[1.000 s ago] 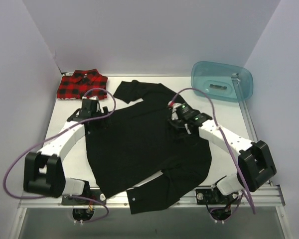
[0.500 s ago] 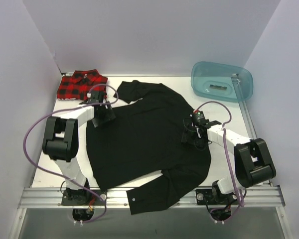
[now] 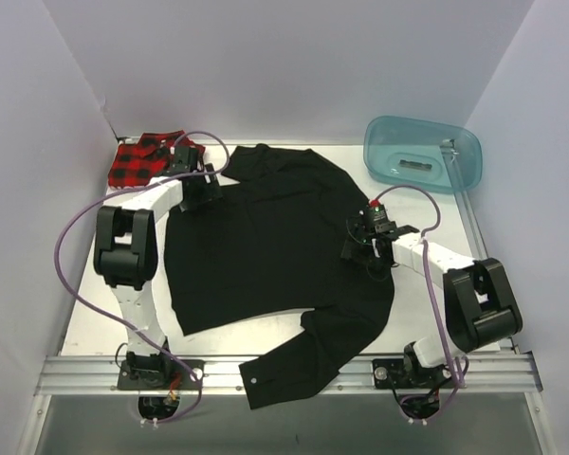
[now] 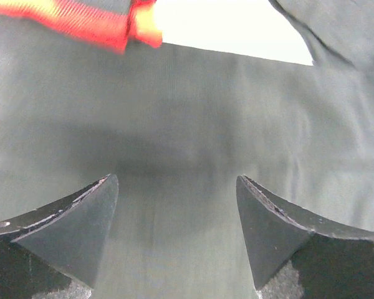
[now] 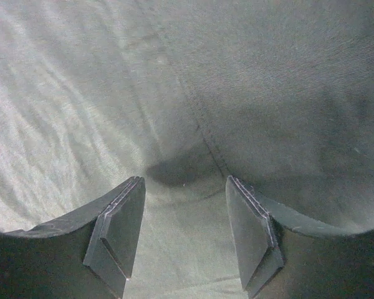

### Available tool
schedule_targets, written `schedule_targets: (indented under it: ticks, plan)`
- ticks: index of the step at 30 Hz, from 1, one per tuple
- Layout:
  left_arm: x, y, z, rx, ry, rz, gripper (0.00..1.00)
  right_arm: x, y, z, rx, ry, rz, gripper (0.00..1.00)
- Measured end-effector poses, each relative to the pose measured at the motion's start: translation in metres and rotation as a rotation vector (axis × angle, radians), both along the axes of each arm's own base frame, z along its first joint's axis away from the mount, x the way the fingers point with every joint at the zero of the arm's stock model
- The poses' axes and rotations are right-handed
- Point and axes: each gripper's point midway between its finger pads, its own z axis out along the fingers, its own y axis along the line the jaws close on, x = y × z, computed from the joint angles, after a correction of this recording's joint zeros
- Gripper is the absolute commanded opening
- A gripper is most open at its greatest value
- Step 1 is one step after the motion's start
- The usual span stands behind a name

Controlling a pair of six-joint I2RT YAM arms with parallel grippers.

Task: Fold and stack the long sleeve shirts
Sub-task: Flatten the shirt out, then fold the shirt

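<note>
1. table (image 3: pixel 351 156): white surface bearing both shirts and a tub, seen from above.
2. black shirt (image 3: pixel 266 246): spread open across the middle of the table, collar towards the right. one long sleeve trails from its right side down to the near rail, between the two arm bases.
3. plaid shirt (image 3: pixel 133 161): red and black, folded in the far left corner, just beside the black shirt's upper left edge. in the left wrist view it shows only as a blurred red strip (image 4: pixel 81 18) at the top.
4. tub (image 3: pixel 422 156): translucent teal plastic, in the far right corner, apart from both shirts.
5. left gripper (image 3: pixel 201 194): over the upper left part of the black shirt, near the plaid one. its wrist view (image 4: pixel 176 180) shows the jaws spread wide with smooth black cloth (image 4: pixel 187 124) below and nothing clamped between them.
6. right gripper (image 3: pixel 356 248): at the right edge of the black shirt, about midway down. its wrist view (image 5: pixel 184 180) shows the jaws partly apart above the cloth (image 5: pixel 268 75), a seam and a small dark dimple just ahead of the tips, no fabric pinched.
</note>
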Motion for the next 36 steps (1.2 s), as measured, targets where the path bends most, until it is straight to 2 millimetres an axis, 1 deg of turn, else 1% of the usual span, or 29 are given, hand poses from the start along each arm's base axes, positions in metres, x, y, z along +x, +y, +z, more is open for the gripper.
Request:
schedule_targets:
  ticks: [1,2,4,7,9,10,11,12,13,14,17,19,20,22,25,29,30,32,36]
  plan:
    - [-0.005,0.000,0.008,-0.005,-0.017,0.000,0.87,0.001,0.000,0.004,-0.010,-0.013,0.007,0.56]
    - [-0.015,0.002,0.018,-0.009,-0.028,0.003,0.88,0.001,-0.002,0.010,-0.016,-0.030,0.006,0.58]
    - [-0.042,0.006,0.053,-0.021,-0.081,0.031,0.88,0.000,-0.006,0.027,-0.028,-0.072,0.005,0.60]
    - [-0.086,0.016,0.115,-0.044,-0.206,0.104,0.88,-0.003,-0.015,0.060,-0.038,-0.158,-0.011,0.61]
    - [-0.119,0.021,0.148,-0.075,-0.297,0.136,0.86,-0.006,-0.021,0.078,-0.038,-0.208,-0.026,0.60]
    - [-0.135,0.022,0.155,-0.090,-0.322,0.147,0.84,-0.009,-0.023,0.084,-0.036,-0.224,-0.029,0.60]
    - [-0.149,0.023,0.158,-0.106,-0.347,0.153,0.83,-0.013,-0.025,0.087,-0.033,-0.235,-0.031,0.59]
    - [-0.165,0.023,0.153,-0.118,-0.343,0.160,0.82,-0.018,-0.028,0.087,-0.032,-0.237,-0.037,0.59]
    - [-0.180,0.023,0.142,-0.123,-0.325,0.165,0.81,-0.024,-0.030,0.084,-0.032,-0.230,-0.040,0.59]
    - [-0.192,0.023,0.127,-0.127,-0.296,0.167,0.81,-0.031,-0.032,0.079,-0.033,-0.216,-0.044,0.58]
    - [-0.230,0.022,0.068,-0.118,-0.144,0.178,0.79,-0.060,-0.042,0.053,-0.048,-0.139,-0.063,0.56]
    - [-0.254,0.023,0.032,-0.105,-0.033,0.192,0.78,-0.073,-0.048,0.040,-0.061,-0.093,-0.074,0.56]
    - [-0.264,0.023,0.020,-0.101,0.008,0.198,0.77,-0.078,-0.050,0.035,-0.064,-0.071,-0.081,0.55]
    - [-0.274,0.023,0.002,-0.099,0.062,0.216,0.76,-0.083,-0.054,0.027,-0.066,-0.038,-0.094,0.53]
    - [-0.276,0.022,-0.013,-0.105,0.107,0.243,0.75,-0.085,-0.055,0.017,-0.058,-0.001,-0.109,0.51]
    - [-0.268,0.022,-0.030,-0.091,0.146,0.280,0.74,-0.090,-0.054,0.000,-0.047,0.055,-0.115,0.50]
    - [-0.264,0.022,-0.031,-0.085,0.152,0.291,0.73,-0.091,-0.054,-0.004,-0.048,0.068,-0.113,0.50]
    - [-0.250,0.022,-0.030,-0.087,0.128,0.308,0.73,-0.092,-0.053,-0.010,-0.047,0.091,-0.110,0.50]
    - [-0.226,0.025,-0.029,-0.088,0.109,0.351,0.73,-0.083,-0.048,-0.011,-0.031,0.072,-0.106,0.49]
